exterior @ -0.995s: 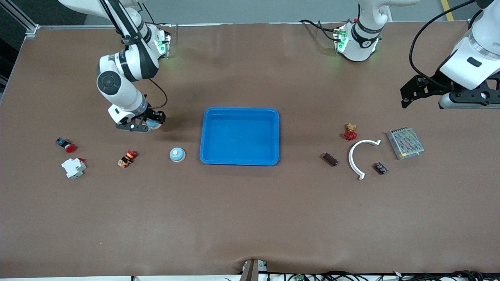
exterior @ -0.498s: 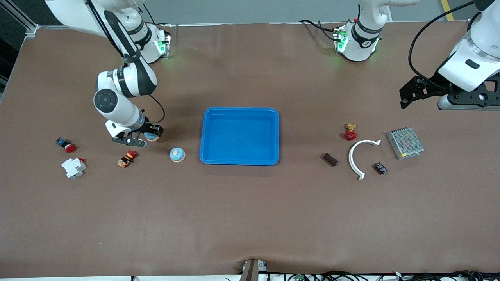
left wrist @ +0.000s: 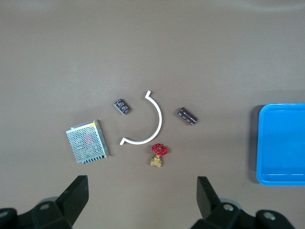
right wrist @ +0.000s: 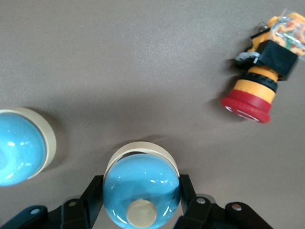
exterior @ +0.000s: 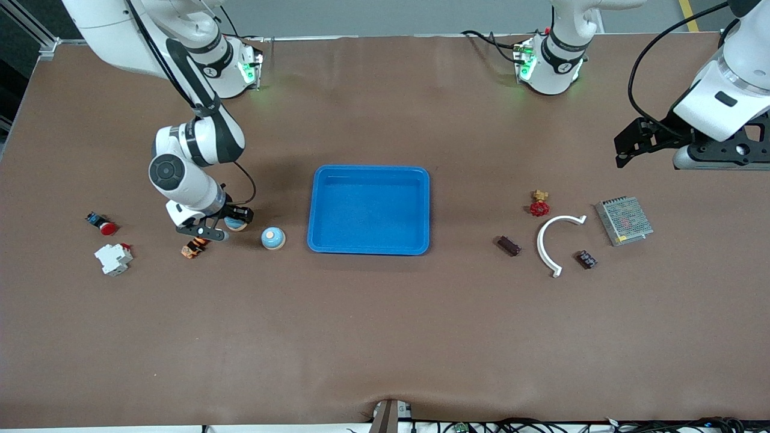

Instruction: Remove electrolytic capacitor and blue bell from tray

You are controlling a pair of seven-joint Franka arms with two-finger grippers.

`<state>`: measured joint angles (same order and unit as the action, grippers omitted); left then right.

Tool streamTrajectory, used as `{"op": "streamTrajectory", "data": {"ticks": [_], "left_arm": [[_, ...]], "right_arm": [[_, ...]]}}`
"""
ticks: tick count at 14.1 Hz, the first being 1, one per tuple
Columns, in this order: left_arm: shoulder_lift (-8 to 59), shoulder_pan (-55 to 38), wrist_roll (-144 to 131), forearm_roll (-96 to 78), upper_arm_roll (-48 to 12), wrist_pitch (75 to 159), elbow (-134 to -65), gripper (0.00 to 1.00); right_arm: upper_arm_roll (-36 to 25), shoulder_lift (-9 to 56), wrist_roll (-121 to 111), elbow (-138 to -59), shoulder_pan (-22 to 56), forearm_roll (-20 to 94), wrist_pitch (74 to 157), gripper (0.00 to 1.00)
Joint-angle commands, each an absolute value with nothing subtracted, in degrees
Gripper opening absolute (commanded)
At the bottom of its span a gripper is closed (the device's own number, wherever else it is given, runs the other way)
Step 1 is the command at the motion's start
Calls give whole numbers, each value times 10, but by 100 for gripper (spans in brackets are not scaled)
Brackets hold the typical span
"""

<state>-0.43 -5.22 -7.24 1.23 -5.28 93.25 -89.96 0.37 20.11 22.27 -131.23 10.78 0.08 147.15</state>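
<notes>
The right gripper (exterior: 231,224) pinches a blue bell (right wrist: 141,188) between its two fingers, held off the table toward the right arm's end from the blue tray (exterior: 368,248). A second blue bell (exterior: 273,238) sits on the table between the held bell and the tray, just beside the gripper. An orange and red push button (exterior: 194,246) lies near the gripper, away from the tray.

The left gripper (exterior: 625,147) waits with its fingers spread wide and empty, in the air toward the left arm's end from the tray. A dark capacitor (exterior: 508,245) lies on the table between the tray and a white curved piece (exterior: 550,237), well apart from that gripper. A second dark capacitor (exterior: 586,259) lies past the curved piece from the tray.
</notes>
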Motion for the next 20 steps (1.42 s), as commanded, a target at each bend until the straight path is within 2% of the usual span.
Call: {"op": "streamTrajectory", "data": {"ticks": [1, 6, 7, 8, 9, 13, 17, 20], "left_arm": [[-4, -50, -79, 4, -54, 931, -895, 100], [-7, -47, -79, 4, -53, 931, -894, 100], [-7, -47, -79, 4, -53, 931, -894, 100], [-7, -47, -79, 4, -53, 931, -895, 100], [-6, -46, -79, 4, -52, 931, -894, 100], [-4, -45, -78, 9, -51, 930, -895, 100], [-4, -46, -76, 10, -50, 930, -894, 100], [-4, -44, -75, 10, -50, 930, -895, 100]], "right_arm": [[11, 236, 229, -1295, 97, 3, 1500, 0], [11, 267, 229, -1282, 95, 3, 1529, 0], [11, 270, 230, -1279, 93, 3, 1528, 8], [11, 270, 231, -1279, 93, 3, 1528, 70], [11, 270, 231, -1279, 94, 3, 1528, 100], [11, 258, 229, -1267, 96, 3, 1502, 100], [12, 250, 257, -1180, 103, 3, 1346, 100], [14, 252, 295, -1138, 120, 4, 1307, 100]]}}
